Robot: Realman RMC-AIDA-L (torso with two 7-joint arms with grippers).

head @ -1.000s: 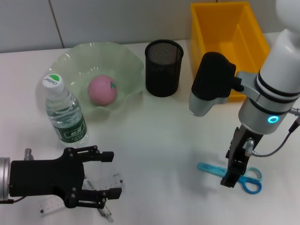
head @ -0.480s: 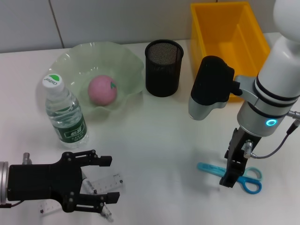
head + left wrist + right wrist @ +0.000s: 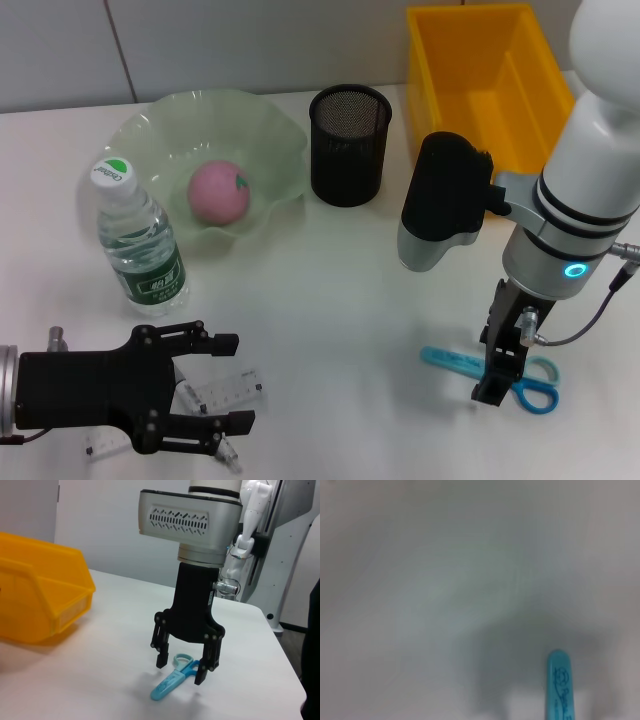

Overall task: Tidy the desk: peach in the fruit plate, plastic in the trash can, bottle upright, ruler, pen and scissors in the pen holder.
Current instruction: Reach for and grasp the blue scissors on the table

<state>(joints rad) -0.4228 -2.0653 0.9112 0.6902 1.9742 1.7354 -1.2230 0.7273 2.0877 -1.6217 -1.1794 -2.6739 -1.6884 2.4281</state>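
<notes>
White desk [image 3: 330, 290] stretches before us, and our right gripper [image 3: 183, 661] points straight down with its fingers spread apart, straddling the blue scissors [image 3: 488, 365] that lie flat near the front right. Our left gripper [image 3: 205, 388] reaches in low at the front left, fingers apart over the clear ruler [image 3: 220, 388]. Behind stand the upright bottle [image 3: 140, 242], the peach [image 3: 218, 191] in the green fruit plate [image 3: 275, 135], the black mesh pen holder [image 3: 349, 145] and a yellow bin [image 3: 490, 90].

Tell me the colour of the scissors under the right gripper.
The scissors are light blue with darker blue handle loops, clearest in the left wrist view, below the open right gripper.
</notes>
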